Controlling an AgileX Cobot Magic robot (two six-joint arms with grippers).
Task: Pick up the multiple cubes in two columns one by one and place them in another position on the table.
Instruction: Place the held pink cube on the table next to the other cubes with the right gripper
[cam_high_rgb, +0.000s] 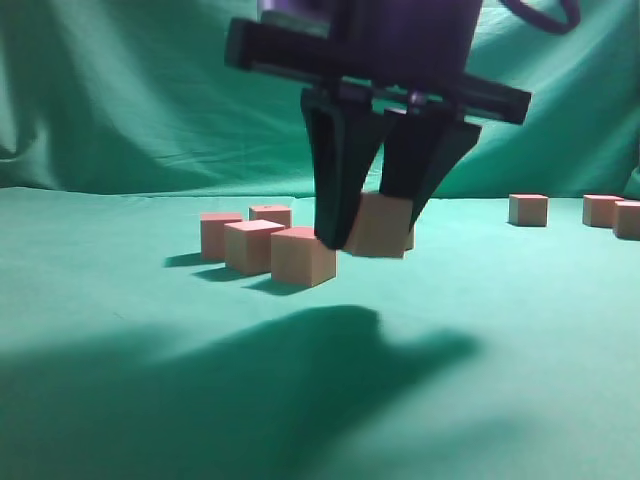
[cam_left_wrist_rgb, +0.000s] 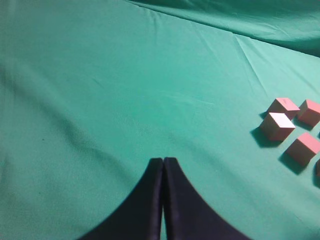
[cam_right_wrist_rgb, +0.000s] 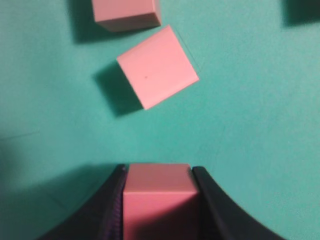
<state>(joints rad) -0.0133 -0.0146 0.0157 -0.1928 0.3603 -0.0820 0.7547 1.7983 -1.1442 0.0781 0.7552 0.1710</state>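
Right gripper (cam_high_rgb: 375, 225) is pinching one cube (cam_high_rgb: 378, 226) between its dark fingers, centre of the exterior frame; whether it is clear of the table (cam_high_rgb: 150, 400) is hard to judge. In the right wrist view the same held cube (cam_right_wrist_rgb: 159, 192) is sitting bottom centre, its lower part cut off by the frame edge. Two more cubes are lying above it there, the upper one (cam_right_wrist_rgb: 125, 14) cropped at the top, the other (cam_right_wrist_rgb: 157, 66) turned at an angle.

Four-cube cluster (cam_high_rgb: 262, 242) is sitting left of centre in the exterior view; another cube behind the held one is mostly hidden. Three more (cam_high_rgb: 590, 211) are resting far right, the last clipped by the frame.

Left gripper (cam_left_wrist_rgb: 163, 161) is showing bottom centre of its wrist view, fingers pressed together, nothing between them. Cubes (cam_left_wrist_rgb: 295, 127) at that frame's right edge, one barely visible.
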